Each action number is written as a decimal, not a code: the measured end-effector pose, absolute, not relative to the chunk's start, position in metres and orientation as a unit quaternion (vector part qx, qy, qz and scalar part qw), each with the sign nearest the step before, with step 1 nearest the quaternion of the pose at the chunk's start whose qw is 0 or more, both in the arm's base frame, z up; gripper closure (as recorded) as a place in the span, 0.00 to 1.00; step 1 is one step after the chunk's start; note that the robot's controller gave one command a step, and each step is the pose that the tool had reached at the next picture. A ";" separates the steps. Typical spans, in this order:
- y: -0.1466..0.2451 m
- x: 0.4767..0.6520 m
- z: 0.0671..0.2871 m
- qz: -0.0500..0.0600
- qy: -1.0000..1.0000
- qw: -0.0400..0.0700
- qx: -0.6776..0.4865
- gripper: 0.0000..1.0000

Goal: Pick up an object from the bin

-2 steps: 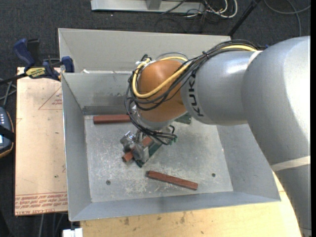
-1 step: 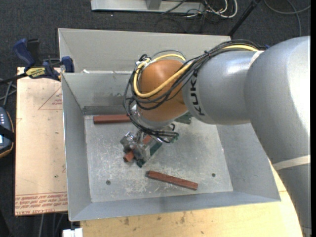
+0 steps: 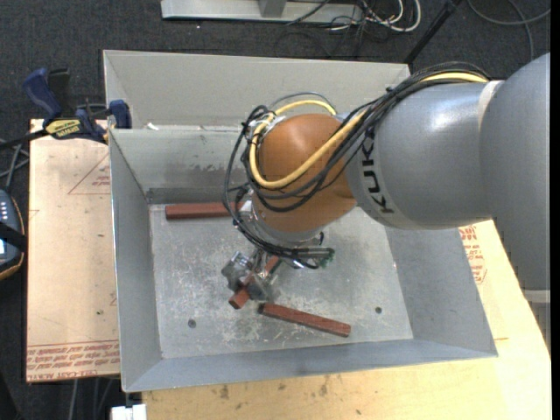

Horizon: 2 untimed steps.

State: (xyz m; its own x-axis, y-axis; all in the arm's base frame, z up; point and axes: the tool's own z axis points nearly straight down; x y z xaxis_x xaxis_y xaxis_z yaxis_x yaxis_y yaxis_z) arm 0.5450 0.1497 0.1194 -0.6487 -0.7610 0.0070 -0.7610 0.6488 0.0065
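Partly hidden by the gripper, a reddish-brown bar (image 3: 238, 300) lies on the floor of the bin, a little left of and below the middle of the frame. The gripper (image 3: 249, 283) sits right above and against it, its grey metal tip slanting down toward the lower left. The wrist hides the jaws from this angle, so I cannot tell whether the gripper is open or closed, nor whether it has hold of the piece. Just to the lower right, a long reddish-brown bar (image 3: 304, 319) lies flat on the floor. It runs from near the partly hidden bar toward the lower right of the frame, with its near end just beside the gripper tip. A third bar (image 3: 197, 210) of the same colour lies well apart at the upper left of the floor, along the foot of the back wall. A small green bit (image 3: 325, 255) shows just right of the wrist; whether it belongs to the robot or to the bin is unclear. Above the gripper bulges the orange cover (image 3: 302, 169), looped with yellow and black cables (image 3: 302, 106). From there the thick grey arm (image 3: 455, 156) runs off to the right edge of the frame. The grey metal bin (image 3: 131, 234) slopes up around the scuffed floor on every side.
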 end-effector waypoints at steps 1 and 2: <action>0.151 0.550 0.136 0.000 -0.908 -0.006 0.418 1.00; 0.154 0.560 0.158 -0.002 -0.910 0.004 0.414 1.00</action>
State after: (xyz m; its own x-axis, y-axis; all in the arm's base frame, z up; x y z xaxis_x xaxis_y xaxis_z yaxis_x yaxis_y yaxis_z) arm 0.5598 0.1536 0.1581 -0.6569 -0.7540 0.0053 -0.7539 0.6569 0.0063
